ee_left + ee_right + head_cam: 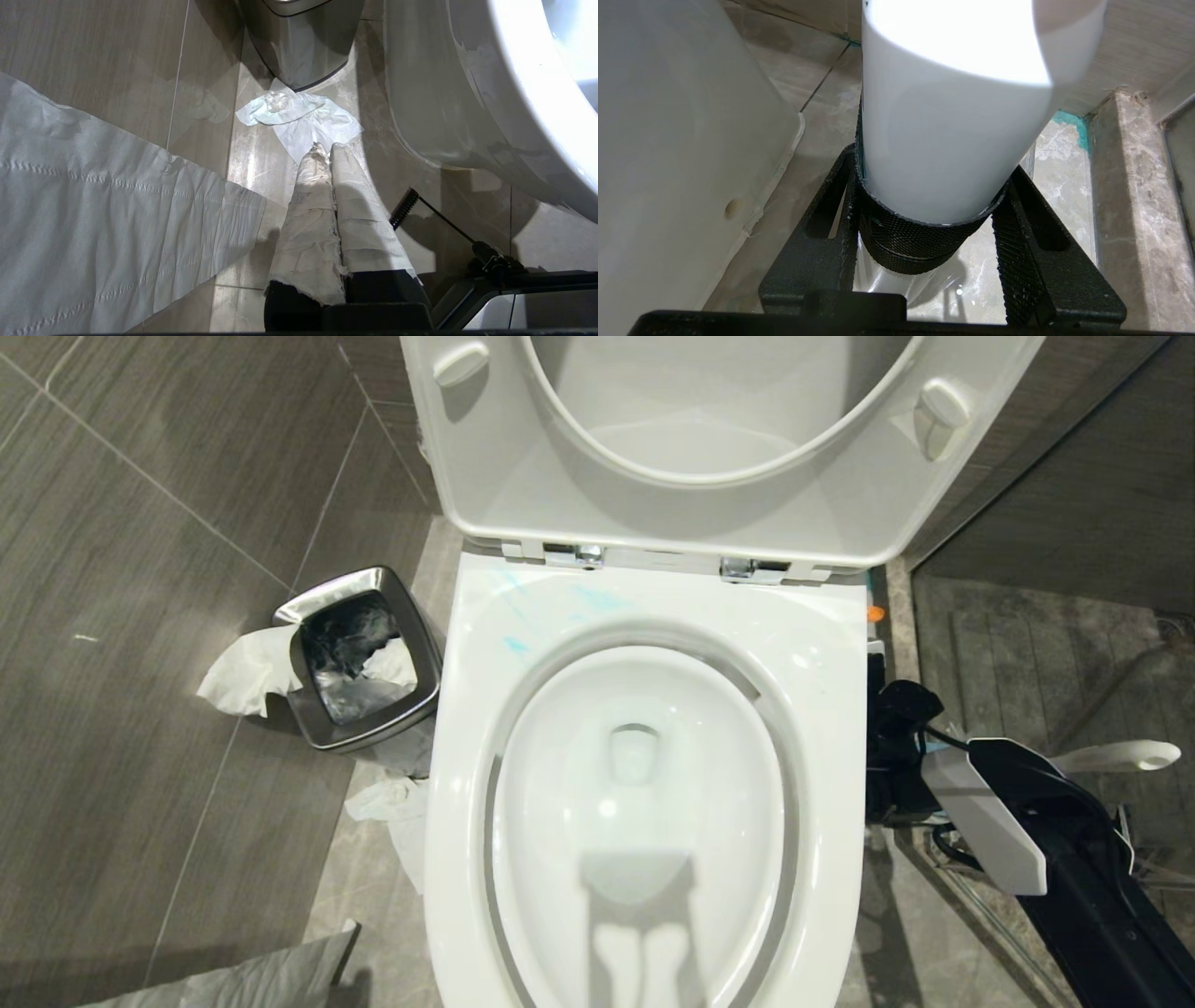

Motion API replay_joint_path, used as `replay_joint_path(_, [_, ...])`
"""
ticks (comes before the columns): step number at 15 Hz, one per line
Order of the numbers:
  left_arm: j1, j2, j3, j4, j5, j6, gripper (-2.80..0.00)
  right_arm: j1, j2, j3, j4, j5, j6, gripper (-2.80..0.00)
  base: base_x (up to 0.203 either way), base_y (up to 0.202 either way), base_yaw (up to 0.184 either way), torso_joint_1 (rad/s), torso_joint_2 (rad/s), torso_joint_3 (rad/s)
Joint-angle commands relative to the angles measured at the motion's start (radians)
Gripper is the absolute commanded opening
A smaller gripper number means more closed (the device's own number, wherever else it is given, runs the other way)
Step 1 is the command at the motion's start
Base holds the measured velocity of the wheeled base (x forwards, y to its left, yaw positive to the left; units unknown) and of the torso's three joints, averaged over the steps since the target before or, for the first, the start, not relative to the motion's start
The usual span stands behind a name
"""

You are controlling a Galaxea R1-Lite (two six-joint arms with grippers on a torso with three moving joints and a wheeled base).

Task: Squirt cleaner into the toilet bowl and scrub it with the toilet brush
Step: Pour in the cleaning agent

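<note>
1. While the left gripper hangs low over the floor with its cloth-wrapped fingers pressed together, a long stretch of stitched white cloth lies beside it and a crumpled tissue sits just past its tips.
2. Near the robot, the toilet bowl stands open, seat lid raised against the tank.
3. Beside the bowl's right side, the right gripper has its black fingers against both sides of a white bottle with a black ribbed collar.
4. Just right of that arm, the toilet brush shows its flat white handle end.
5. Farther back, faint streaks of turquoise cleaner mark the rim's rear left.
6. Left of the bowl stands a steel waste bin, paper spilling over its edge.
</note>
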Motion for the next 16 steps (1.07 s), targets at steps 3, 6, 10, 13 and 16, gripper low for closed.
replay_joint_path(3, [0.000,0.002,0.002,0.000,0.000,0.000,-2.80,0.000,-0.027,0.017,-0.057,-0.006,-0.002,-2.80,0.000,0.000,0.000,0.000,0.00,0.000])
replay_joint_path(6, [0.000,0.002,0.002,0.000,0.000,0.000,-2.80,0.000,-0.066,0.123,-0.083,-0.006,-0.003,-2.80,0.000,0.000,0.000,0.000,0.00,0.000])
replay_joint_path(10, [0.000,0.002,0.002,0.000,0.000,0.000,-2.80,0.011,-0.077,0.255,-0.145,0.001,-0.001,-2.80,0.000,0.000,0.000,0.000,0.00,0.000])
replay_joint_path(13, [0.000,0.002,0.002,0.000,0.000,0.000,-2.80,0.019,-0.083,0.369,-0.159,0.000,0.010,-2.80,0.000,0.000,0.000,0.000,0.00,0.000])
replay_joint_path(16, [0.000,0.002,0.002,0.000,0.000,0.000,-2.80,0.023,-0.102,0.413,-0.160,-0.002,0.013,-2.80,0.000,0.000,0.000,0.000,0.00,0.000])
